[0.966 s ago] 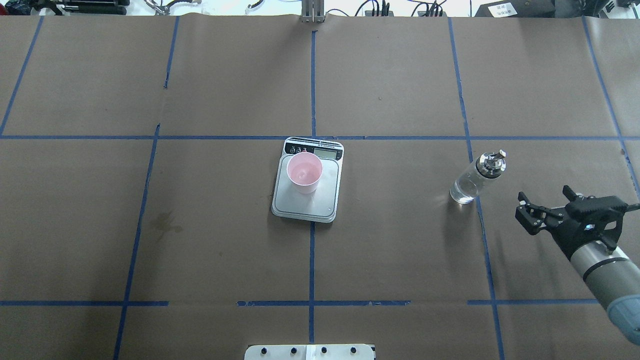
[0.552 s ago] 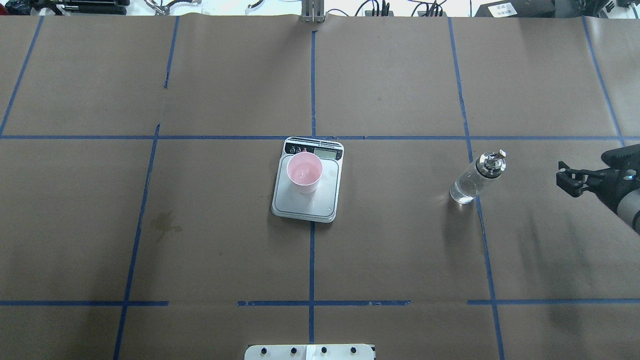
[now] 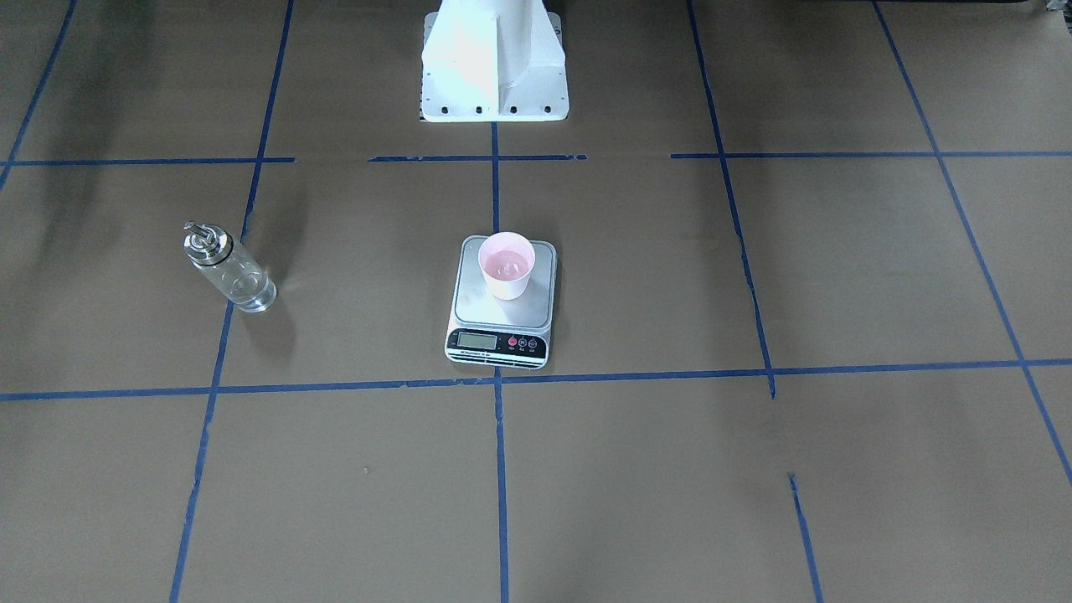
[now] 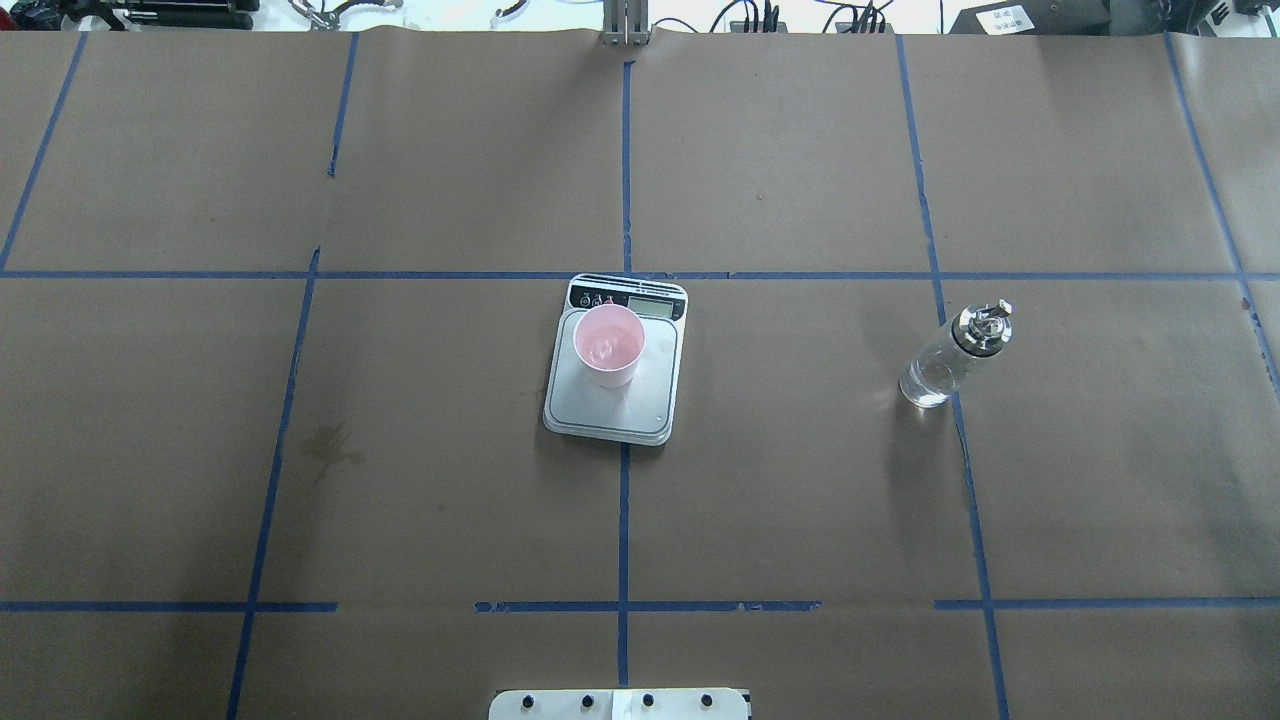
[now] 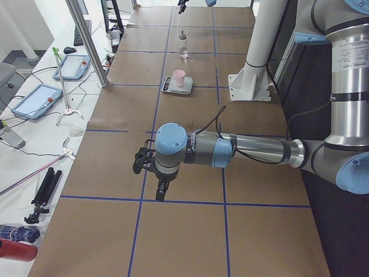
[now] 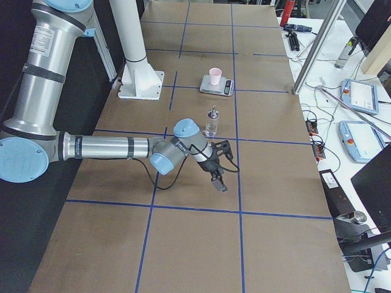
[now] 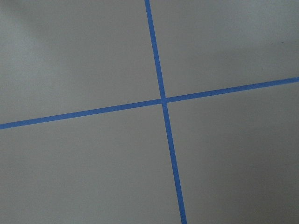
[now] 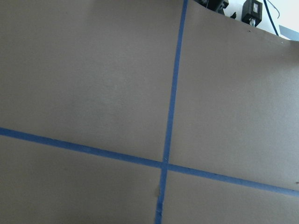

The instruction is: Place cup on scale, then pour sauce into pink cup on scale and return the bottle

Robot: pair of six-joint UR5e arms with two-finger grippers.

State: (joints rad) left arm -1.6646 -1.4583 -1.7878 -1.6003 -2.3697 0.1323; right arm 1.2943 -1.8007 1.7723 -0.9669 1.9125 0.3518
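– How many things are you counting on the table (image 4: 800, 500)?
– One cup (image 4: 609, 345), one scale (image 4: 640, 412), one bottle (image 4: 950, 355), and two arms, each ending in one gripper. The pink cup is standing upright about the middle of the scale's steel platform.
– And the bottle?
– It is standing upright on the brown paper, well apart from the scale on the robot's right, with clear sauce (image 4: 925, 385) showing in its lower part. The right gripper (image 6: 219, 168) is hanging over the table well apart from the bottle, on the side away from the scale, not touching it.
– Open or closed?
– Open. I cannot tell from here for the left gripper (image 5: 150, 178), which is hovering at the table's other end, well apart from scale and cup
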